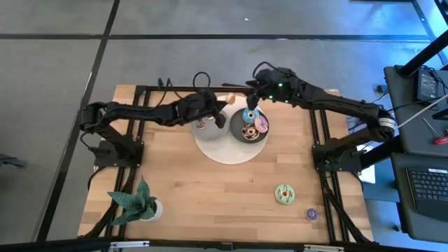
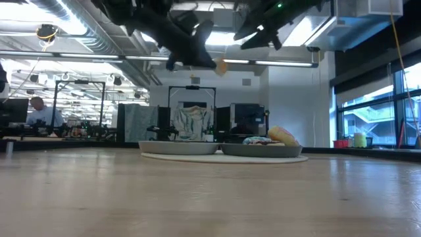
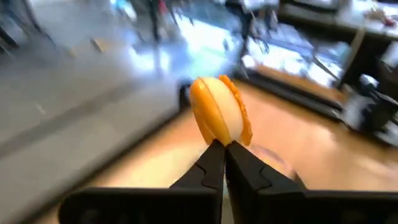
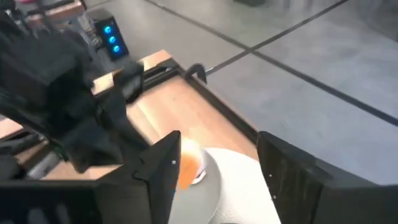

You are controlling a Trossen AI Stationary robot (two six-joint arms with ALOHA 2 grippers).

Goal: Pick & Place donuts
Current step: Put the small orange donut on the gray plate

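1. The left gripper (image 3: 224, 148) is pinched tight on the rim of an orange-iced donut (image 3: 221, 112), a smooth glossy ring with a pale cream underside, held edge-on beyond the two dark, tapered fingertips.
2. In the high view that gripper (image 1: 222, 106) hangs over the far edge of the wooden table (image 1: 210, 182), at the edge of a round light grey plate (image 1: 203, 129).
3. The right gripper (image 4: 217, 171) has its flat black fingers spread wide apart, holding nothing.
4. Just below it sits a second grey plate (image 1: 253, 137) carrying a blue donut (image 1: 250, 114), a brown donut (image 1: 247, 129) and a pink one (image 1: 262, 124).
5. Well apart from both grippers, a green donut (image 1: 284, 194) and a purple donut (image 1: 311, 213) lie on the pale wood grain.
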